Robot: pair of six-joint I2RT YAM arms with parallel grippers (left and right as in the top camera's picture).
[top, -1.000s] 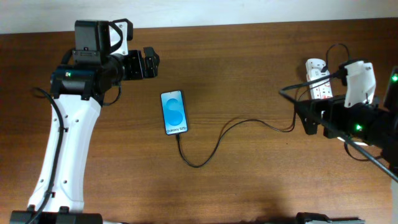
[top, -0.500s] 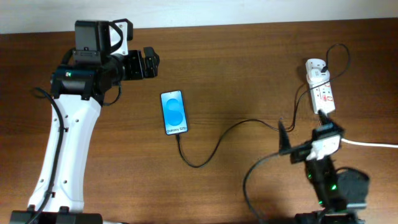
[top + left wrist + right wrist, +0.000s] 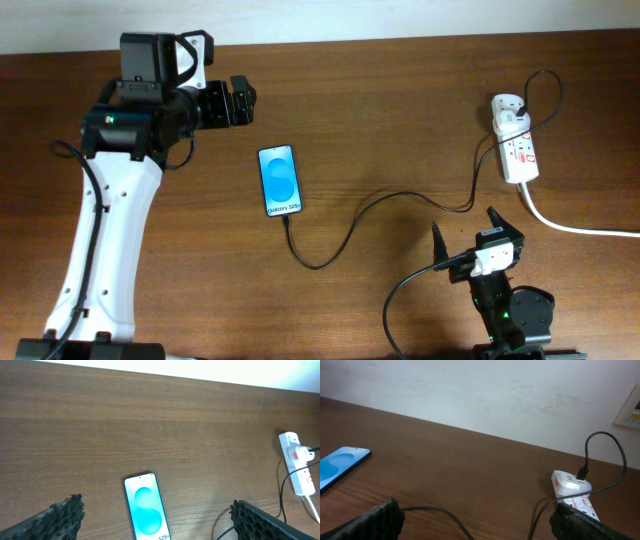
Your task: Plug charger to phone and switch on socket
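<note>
Phone [image 3: 280,181] lay face-up mid-counter [image 3: 400,100], screen lit blue. Charger [image 3: 380,203] tip met phone's bottom edge and looked plugged in. Cable ran right to socket [image 3: 518,150] at far right. Switch too small to read, so switch-on step possibly outstanding. Left hand [image 3: 245,102] hung near phone, spread wide, empty. Right hand [image 3: 466,240] sat low near front edge, well apart from socket, wide open, holding nothing.

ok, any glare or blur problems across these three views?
Overhead: sharp, evenly lit, phone screen text readable. Left wrist: wall strip at top blown out, fingers dark and soft. Right wrist: fingers blurred too, socket fairly crisp.
</note>
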